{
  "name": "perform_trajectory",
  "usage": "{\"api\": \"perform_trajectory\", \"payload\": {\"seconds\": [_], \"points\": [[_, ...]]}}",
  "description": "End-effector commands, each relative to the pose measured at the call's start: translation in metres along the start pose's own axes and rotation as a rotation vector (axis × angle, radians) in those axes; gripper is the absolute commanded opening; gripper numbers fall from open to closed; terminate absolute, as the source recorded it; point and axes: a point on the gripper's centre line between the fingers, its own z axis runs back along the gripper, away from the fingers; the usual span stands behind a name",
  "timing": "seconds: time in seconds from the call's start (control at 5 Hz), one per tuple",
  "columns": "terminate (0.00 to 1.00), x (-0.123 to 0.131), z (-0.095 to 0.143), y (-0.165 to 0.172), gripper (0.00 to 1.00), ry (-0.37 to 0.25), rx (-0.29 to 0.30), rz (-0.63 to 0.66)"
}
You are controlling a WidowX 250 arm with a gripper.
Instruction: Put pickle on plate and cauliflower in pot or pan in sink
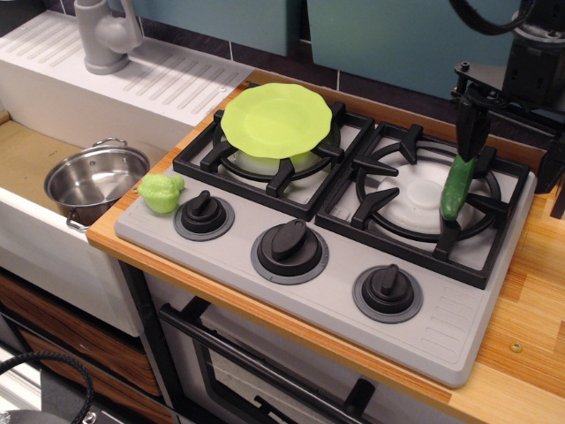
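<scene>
Pickle [458, 188] stands nearly upright on the right burner grate [424, 199], top end at the open gripper [470, 146], so I'd say it's not clamped now. Plate [276, 119] sits on the left burner, well apart from it. Cauliflower [161, 192] waits at the stove's left edge, just beside the sink [26, 168], where the pot [95, 179] stands ready.

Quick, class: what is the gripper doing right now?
Gripper: open at the pickle's top end, above the right burner.
</scene>
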Motion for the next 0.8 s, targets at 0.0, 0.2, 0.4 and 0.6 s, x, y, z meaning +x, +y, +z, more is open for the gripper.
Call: {"api": "perform_trajectory", "payload": {"seconds": [0.0,0.2,0.4,0.6], "points": [[0.0,0.0,0.0,0.0,1.0,0.0,0.0,0.0],[0.0,0.002,-0.019,0.005,1.0,-0.056,0.041,-0.022],[0.0,0.006,-0.024,0.012,1.0,-0.088,0.064,-0.044],[0.0,0.006,-0.026,0.017,1.0,-0.109,0.072,-0.058]]}}
